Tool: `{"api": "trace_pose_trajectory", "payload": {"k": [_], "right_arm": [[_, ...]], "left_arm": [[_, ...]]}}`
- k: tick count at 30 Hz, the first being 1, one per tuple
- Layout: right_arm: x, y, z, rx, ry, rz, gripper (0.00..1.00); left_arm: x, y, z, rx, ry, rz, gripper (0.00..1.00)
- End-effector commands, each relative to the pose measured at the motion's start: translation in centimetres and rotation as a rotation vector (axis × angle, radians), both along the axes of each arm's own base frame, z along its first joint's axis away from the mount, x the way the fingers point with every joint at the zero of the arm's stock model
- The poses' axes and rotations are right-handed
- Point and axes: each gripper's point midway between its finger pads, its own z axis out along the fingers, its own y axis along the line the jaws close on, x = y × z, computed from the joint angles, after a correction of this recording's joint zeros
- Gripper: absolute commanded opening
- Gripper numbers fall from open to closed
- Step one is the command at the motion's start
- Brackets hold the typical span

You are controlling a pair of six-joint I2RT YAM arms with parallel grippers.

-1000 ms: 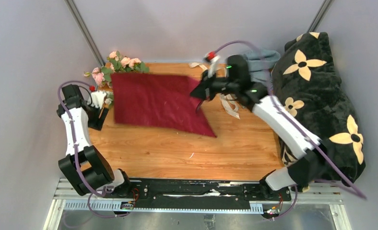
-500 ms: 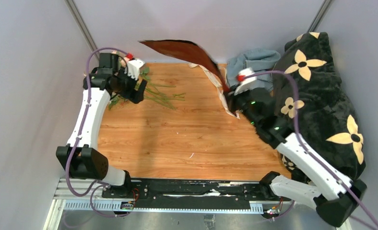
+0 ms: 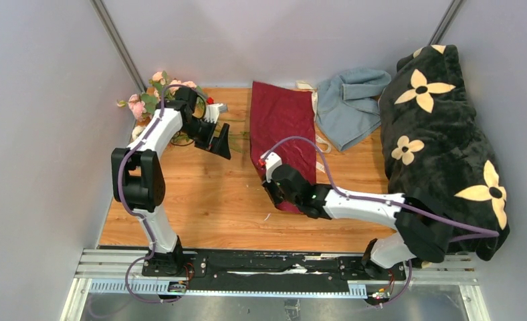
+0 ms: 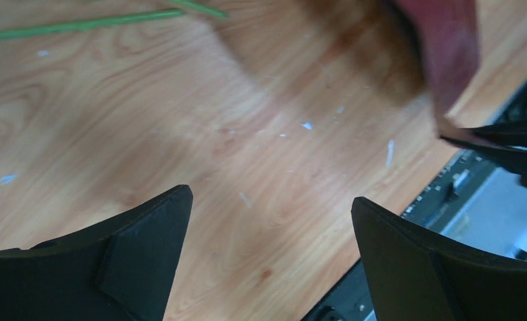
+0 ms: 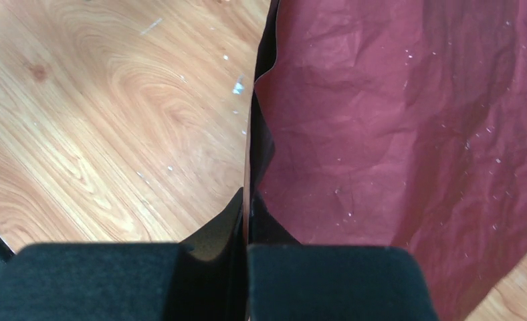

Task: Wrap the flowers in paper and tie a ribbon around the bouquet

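The dark red paper [image 3: 282, 124] lies lengthwise down the middle of the table, crinkled in the right wrist view [image 5: 408, 127]. My right gripper [image 3: 279, 198] is shut on the paper's near left edge, the sheet pinched between its pads [image 5: 247, 200]. The flowers [image 3: 155, 90] lie at the back left corner, pink heads toward the wall, with green stems [image 3: 237, 136] reaching right. My left gripper [image 3: 219, 139] hangs open over those stems, bare wood between its fingers [image 4: 269, 197]; stems show beyond. The cream ribbon [image 3: 322, 143] peeks out along the paper's right side.
A grey-blue cloth [image 3: 348, 107] is bunched at the back right. A big black blanket with cream flowers [image 3: 441, 140] fills the right side. The left wrist view catches the paper's corner [image 4: 448, 47] and the table's front rail [image 4: 488, 214].
The right gripper swung the paper up off the flowers, through the air, and laid it lengthwise mid-table. The left arm reached to the stems at the back and its gripper opened wider.
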Motion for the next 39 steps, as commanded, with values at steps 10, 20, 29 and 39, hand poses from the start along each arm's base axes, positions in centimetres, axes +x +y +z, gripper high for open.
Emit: {"api": "trace_pose_trajectory", "payload": {"k": [10,20,29,39], "right_arm": [[0.1,7.2,-2.5,0.135,0.096,0.042,0.00],[-1.0,8.2,-3.7,0.142,0.144,0.113,0.14],[-4.0,6.9,-1.6,0.090,0.137,0.317,0.60],[-6.6,5.5,-2.6,0.090,0.091,0.361,0.60]], "left_arm": [[-2.7,-4.7,-3.2,-0.254,0.205,0.044,0.87],[-3.2,-5.8,-6.3,-0.248,0.238,0.064,0.50],[-4.1,-6.4,-7.2,-0.240,0.257,0.033,0.13],[-5.0,-6.1,-8.7,-0.217,0.304,0.044,0.00]]}}
